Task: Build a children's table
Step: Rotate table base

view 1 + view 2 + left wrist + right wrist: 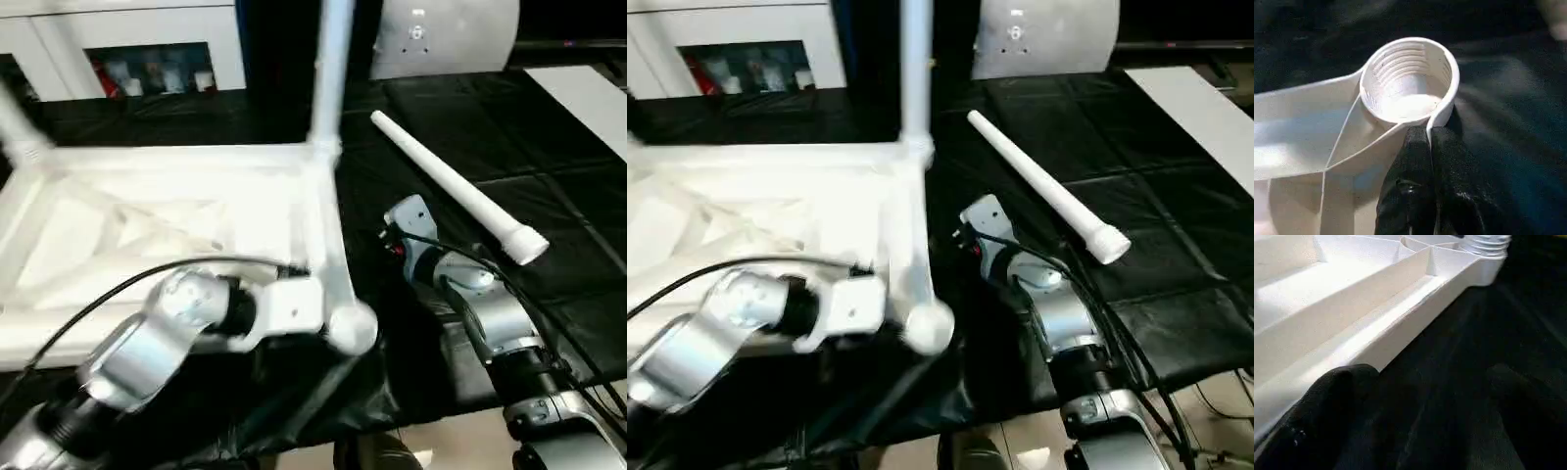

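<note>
1. Table top (186, 220): white plastic, lay upside down on the black-covered tabletop (549, 196), ribbed underside facing up.
2. Corner socket (1408, 81), nearest corner of the table top: round, threaded inside, held nothing.
3. Far-right corner of the table top: one leg (330, 69) stood upright, screwed in. Another leg (20, 132) rose tilted from the far-left corner.
4. Loose leg (456, 186): lay flat on the black cover, to the right of the table top, well apart from it.
5. Left pincer (1422, 147): fingers together, pinched on the rim of the empty corner socket.
6. Right pincer (1425, 396): fingers apart, holding nothing, just beside the table top's right edge.
</note>
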Available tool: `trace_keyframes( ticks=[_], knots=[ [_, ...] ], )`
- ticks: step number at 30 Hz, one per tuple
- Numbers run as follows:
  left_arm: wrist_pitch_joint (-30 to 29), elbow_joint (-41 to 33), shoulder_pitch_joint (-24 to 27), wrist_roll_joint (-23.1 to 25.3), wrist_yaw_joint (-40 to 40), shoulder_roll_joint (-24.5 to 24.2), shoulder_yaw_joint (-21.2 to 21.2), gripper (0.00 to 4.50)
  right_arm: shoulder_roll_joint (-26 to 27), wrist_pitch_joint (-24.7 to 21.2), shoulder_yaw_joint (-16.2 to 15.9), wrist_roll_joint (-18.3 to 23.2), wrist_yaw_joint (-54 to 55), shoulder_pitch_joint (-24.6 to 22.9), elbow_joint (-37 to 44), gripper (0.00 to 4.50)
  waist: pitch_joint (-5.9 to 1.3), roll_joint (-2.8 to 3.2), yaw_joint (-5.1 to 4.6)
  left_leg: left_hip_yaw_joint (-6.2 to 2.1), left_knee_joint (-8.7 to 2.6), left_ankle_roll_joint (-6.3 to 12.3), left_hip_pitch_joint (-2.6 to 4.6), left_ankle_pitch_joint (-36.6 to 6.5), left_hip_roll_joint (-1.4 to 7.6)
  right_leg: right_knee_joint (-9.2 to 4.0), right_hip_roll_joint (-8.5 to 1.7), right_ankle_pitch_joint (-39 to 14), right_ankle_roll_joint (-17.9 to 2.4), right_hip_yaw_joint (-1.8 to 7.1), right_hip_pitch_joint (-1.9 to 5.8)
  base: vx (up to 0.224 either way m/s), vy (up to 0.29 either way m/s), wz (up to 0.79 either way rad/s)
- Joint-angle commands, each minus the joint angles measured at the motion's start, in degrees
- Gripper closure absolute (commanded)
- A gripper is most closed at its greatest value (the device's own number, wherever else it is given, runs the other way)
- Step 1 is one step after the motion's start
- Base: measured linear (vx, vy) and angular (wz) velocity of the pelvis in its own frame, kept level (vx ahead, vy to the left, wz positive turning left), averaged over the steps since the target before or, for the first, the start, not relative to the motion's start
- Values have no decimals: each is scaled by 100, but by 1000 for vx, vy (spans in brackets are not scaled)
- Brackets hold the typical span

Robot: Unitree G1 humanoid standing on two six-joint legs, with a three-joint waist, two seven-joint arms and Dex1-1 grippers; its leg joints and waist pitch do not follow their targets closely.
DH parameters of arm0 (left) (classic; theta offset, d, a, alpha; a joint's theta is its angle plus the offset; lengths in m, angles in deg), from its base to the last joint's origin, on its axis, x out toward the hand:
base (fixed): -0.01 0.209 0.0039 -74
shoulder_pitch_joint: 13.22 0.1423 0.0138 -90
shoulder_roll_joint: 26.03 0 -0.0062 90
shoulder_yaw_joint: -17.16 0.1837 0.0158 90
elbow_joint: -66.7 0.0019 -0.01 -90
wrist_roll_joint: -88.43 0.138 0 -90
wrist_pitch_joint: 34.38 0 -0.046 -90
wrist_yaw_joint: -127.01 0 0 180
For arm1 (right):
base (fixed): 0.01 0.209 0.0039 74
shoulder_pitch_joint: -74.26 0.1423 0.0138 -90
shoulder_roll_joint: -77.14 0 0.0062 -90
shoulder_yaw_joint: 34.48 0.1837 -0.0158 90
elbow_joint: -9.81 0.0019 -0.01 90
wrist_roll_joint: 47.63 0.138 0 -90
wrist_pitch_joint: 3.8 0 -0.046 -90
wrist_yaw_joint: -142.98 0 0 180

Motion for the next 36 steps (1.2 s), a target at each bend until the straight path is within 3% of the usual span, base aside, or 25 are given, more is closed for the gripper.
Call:
trace_keyframes(
  ticks=[1,3,4,9,10,13,14,15,18,21,22,23,24,26,29,31,32,33,34,35,36],
  knots=[
    [198,248,-179,252,-421,-1,-205,449,31,67,-89,-50,-14,-1,46,0,-457,45,53,-142,-366,429,-18,-635,329,-456,-512,-2013,-1002,384,393,0,0,0],
    [332,536,-255,375,-641,32,-254,449,-53,66,22,-52,41,-27,69,0,-466,34,54,-151,-371,430,-24,-645,334,-441,-524,-1988,-990,385,400,0,0,0],
    [394,705,-311,414,-805,85,-307,449,-117,55,118,-26,87,-40,101,0,-478,67,59,-146,-358,436,-20,-625,324,-440,-527,-1950,-1001,389,402,0,0,0],
    [627,1116,-420,394,-1109,244,-458,449,-319,-39,411,94,160,-95,339,0,-514,33,96,-140,-350,533,-35,-407,324,-391,-521,-1458,-1113,393,425,0,0,0],
    [698,1107,-380,193,-1025,306,-560,449,-412,-130,539,156,193,-124,513,0,-515,81,97,-146,-344,547,-45,-367,322,-377,-524,-1391,-1134,395,431,0,0,0],
    [469,889,-279,-310,-853,497,-818,449,-501,-321,713,265,254,-145,719,0,-546,48,90,-135,-335,667,-55,-124,333,-321,-516,-902,-1310,402,438,0,0,0],
    [412,838,-261,-407,-872,549,-883,423,-518,-381,754,282,284,-145,770,0,-553,51,93,-127,-322,732,-61,-51,328,-309,-514,-758,-1382,398,431,0,0,0],
    [298,750,-223,-573,-957,679,-1018,396,-549,-645,831,341,325,-125,872,0,-554,20,86,-121,-320,780,-66,-21,328,-309,-507,-703,-1393,397,427,0,0,0],
    [34,465,-27,-987,-1204,1000,-1355,392,-680,-1224,917,394,355,-42,1152,0,-547,23,114,-114,-307,935,-64,94,354,-282,-508,-492,-1560,403,428,0,0,0],
    [-68,372,67,-1078,-1315,1077,-1472,355,-707,-1366,936,407,367,-67,1316,0,-501,-9,125,-98,-313,927,-66,-186,329,-356,-495,-1013,-1396,382,406,0,0,0],
    [-108,313,159,-1086,-1431,1115,-1578,354,-718,-1450,941,395,398,-115,1448,0,-484,-12,122,-96,-317,848,-59,-324,308,-413,-487,-1479,-1173,370,392,0,0,0],
    [-118,292,201,-1083,-1495,1133,-1630,354,-720,-1476,943,396,404,-137,1500,0,-484,-12,122,-96,-317,848,-59,-324,308,-413,-487,-1479,-1173,370,392,0,0,0],
    [-116,233,305,-1056,-1683,1192,-1764,348,-713,-1532,965,400,450,-191,1612,0,-468,6,111,-106,-324,751,-61,-405,305,-446,-473,-1767,-988,361,380,0,0,0],
    [-317,134,462,-1052,-2129,1374,-2078,319,-670,-1727,1060,463,598,-248,1766,0,-466,34,102,-107,-325,688,-48,-457,305,-475,-460,-1877,-899,353,366,0,0,0],
    [-588,-107,681,-1137,-2806,1746,-2570,313,-603,-1956,1254,525,856,-196,1784,0,-477,8,92,-106,-318,674,-37,-481,303,-484,-444,-1836,-931,342,356,0,0,0],
    [-617,-183,738,-1178,-2915,1809,-2651,285,-585,-1979,1298,550,889,-183,1807,0,-466,6,96,-113,-328,713,-44,-517,302,-495,-444,-1893,-890,336,352,0,0,0],
    [-727,-321,832,-1185,-3110,1917,-2745,285,-575,-2051,1307,563,905,-208,1920,0,-463,-38,97,-111,-326,735,-49,-528,291,-491,-447,-1961,-842,337,351,0,0,0],
    [-812,-503,1009,-1165,-3336,2057,-2800,274,-539,-2133,1294,533,980,-299,2135,0,-455,25,111,-478,-422,1174,-328,-276,299,-357,-544,-1600,-949,-11,562,0,0,0],
    [-837,-553,1061,-1156,-3400,2098,-2813,270,-528,-2157,1288,522,1004,-328,2199,0,-464,71,66,-601,-396,1325,-282,-270,380,-341,-544,-1413,-956,-66,504,-8,-20,33],
    [-875,-643,1153,-1112,-3502,2158,-2784,271,-494,-2252,1298,530,1063,-390,2325,0,-450,151,-27,-850,-442,1566,-204,-407,608,-269,-467,-1122,-1088,-126,458,53,-54,56],
    [-899,-710,1231,-1074,-3577,2226,-2724,258,-456,-2330,1322,518,1152,-444,2393,0,-452,216,-72,-1048,-518,1728,-125,-433,779,-128,-366,-1008,-1171,-188,445,53,-54,56]
  ],
)
